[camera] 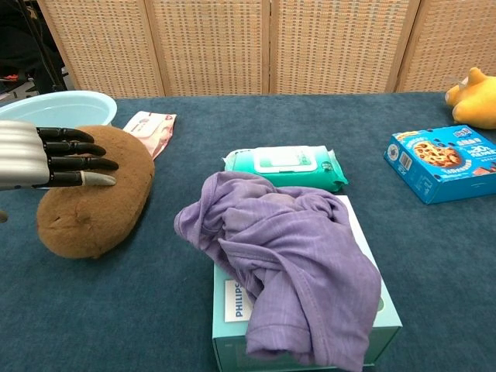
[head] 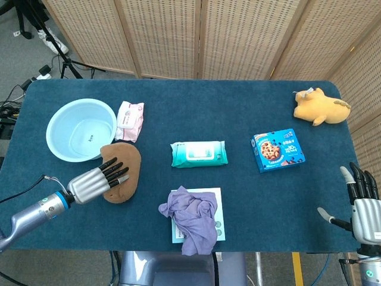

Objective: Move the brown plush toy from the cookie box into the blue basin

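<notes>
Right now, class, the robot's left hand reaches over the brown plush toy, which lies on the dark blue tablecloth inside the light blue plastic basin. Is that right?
Not quite. The left hand does reach over the brown plush toy, but the toy lies on the dark blue tablecloth beside the light blue plastic basin, not inside it. The head view shows the basin empty.

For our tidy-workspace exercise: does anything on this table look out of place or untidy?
Yes: a purple cloth lies crumpled over the pale green box, partly hiding its top. The brown plush toy lies on the table beside the blue basin, not on the cookie box.
</notes>
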Controlling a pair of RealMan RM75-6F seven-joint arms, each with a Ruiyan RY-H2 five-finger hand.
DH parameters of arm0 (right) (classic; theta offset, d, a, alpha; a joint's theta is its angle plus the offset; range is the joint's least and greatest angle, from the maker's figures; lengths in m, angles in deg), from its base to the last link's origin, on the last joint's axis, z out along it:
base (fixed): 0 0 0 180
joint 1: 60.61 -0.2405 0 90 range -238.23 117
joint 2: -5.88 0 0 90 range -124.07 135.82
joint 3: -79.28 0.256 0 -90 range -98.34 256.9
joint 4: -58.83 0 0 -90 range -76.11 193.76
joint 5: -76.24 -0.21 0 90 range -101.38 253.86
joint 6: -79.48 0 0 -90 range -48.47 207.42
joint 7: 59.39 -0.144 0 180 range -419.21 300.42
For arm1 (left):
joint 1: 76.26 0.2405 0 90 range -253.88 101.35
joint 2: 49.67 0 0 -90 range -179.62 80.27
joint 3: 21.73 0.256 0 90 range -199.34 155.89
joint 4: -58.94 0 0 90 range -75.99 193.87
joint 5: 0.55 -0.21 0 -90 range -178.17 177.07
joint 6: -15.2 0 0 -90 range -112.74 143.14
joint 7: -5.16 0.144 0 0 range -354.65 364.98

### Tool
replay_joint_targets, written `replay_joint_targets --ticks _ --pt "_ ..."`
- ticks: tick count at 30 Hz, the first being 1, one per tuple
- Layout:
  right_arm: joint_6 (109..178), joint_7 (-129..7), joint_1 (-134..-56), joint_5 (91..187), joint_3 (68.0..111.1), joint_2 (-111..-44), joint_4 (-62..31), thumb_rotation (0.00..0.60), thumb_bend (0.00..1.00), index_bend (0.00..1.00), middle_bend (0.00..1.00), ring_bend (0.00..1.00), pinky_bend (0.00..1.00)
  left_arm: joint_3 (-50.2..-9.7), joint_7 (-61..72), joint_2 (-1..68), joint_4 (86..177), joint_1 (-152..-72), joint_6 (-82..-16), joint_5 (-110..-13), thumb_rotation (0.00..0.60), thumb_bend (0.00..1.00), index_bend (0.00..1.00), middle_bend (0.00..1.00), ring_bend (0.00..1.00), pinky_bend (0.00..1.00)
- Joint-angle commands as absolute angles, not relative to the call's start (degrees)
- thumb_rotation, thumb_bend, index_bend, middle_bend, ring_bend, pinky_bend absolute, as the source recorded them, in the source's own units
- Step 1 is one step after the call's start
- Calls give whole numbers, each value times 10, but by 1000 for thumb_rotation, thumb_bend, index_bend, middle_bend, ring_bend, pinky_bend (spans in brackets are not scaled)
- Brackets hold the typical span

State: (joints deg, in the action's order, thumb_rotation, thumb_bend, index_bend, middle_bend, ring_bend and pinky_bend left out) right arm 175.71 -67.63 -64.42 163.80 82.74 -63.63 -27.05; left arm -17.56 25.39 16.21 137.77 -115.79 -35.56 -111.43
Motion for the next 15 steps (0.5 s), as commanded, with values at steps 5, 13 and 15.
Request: replay_joint_targets --ticks 5,13,15 --pt "1749 -682 -643 1648 827 -632 -274 600 0 0 0 0 0 -178 254 226 1306 -1162 -362 -1096 600 0 0 0 0 0" --pt "1743 -687 -642 1656 828 -629 -278 600 0 0 0 0 0 -180 242 283 1240 -1166 -396 -1092 600 57 0 0 0 0" --pt "1743 -689 -642 1658 827 -628 -279 600 0 0 0 0 0 -179 239 299 1220 -1169 -409 -1097 600 124 4 0 0 0"
